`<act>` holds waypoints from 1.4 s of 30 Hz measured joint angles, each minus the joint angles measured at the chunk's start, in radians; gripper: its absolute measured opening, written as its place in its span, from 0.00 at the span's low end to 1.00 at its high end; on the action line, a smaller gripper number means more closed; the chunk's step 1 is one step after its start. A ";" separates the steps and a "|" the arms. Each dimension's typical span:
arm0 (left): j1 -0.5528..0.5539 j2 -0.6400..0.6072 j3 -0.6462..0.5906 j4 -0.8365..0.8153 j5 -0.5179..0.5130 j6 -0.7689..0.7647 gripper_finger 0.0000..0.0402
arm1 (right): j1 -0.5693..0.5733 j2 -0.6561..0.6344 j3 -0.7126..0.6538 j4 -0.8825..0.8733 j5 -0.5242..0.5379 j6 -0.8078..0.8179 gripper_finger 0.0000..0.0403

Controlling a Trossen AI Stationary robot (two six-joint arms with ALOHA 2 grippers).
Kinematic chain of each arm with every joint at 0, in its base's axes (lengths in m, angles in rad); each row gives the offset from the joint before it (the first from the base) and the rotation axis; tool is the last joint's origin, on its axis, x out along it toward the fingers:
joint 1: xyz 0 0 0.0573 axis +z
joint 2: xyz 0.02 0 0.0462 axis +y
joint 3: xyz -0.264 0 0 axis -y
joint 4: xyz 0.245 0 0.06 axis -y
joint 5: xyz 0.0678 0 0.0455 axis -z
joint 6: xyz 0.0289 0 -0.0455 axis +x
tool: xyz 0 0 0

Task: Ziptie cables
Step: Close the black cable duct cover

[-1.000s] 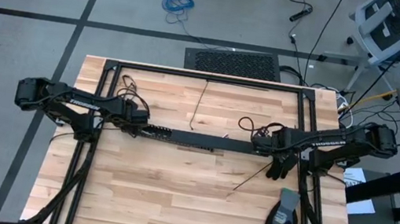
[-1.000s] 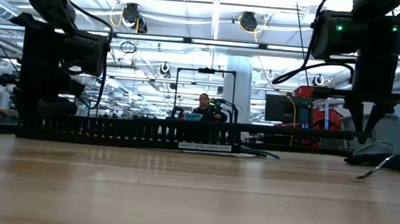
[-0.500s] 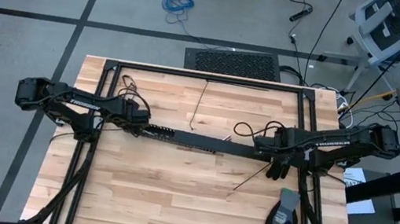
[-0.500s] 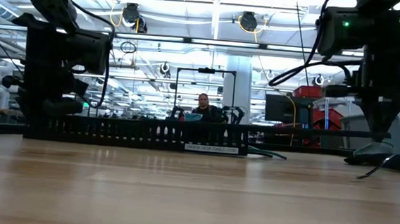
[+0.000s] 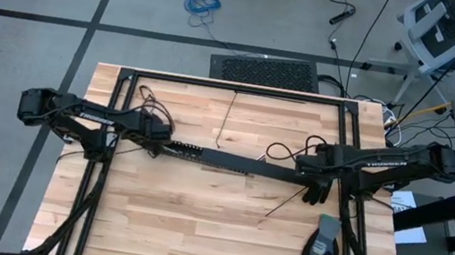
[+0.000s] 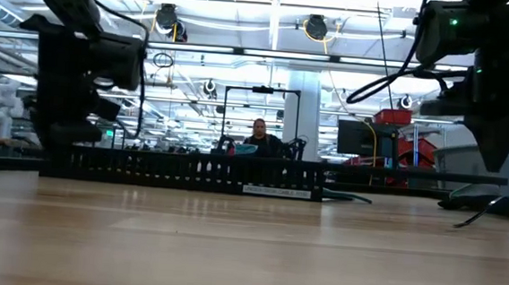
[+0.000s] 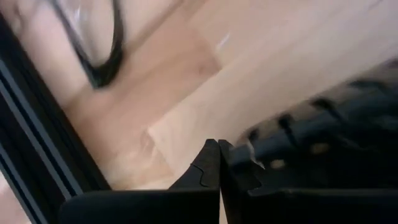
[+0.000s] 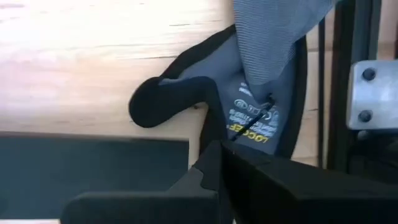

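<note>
Hovering w/ fingers closed, empty, left gripper & right gripper are risking snagging long black slotted cable tray; cables visible.

glove: cut off by edge; black slotted rail: blurred

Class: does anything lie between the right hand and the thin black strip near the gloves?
A black glove does. It lies right under the shut right hand, at the strip.
</note>
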 joint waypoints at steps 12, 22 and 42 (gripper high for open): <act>-0.050 -0.073 0.146 0.040 -0.021 0.220 0.00 | -0.001 -0.044 0.074 -0.075 0.078 -0.238 0.04; -0.049 -0.111 0.298 0.572 0.279 0.791 0.00 | 0.013 -0.047 0.181 -0.101 0.245 -0.389 0.06; -0.068 0.115 0.728 0.064 0.698 0.867 0.46 | 0.013 -0.046 0.374 -0.115 0.292 -0.640 0.30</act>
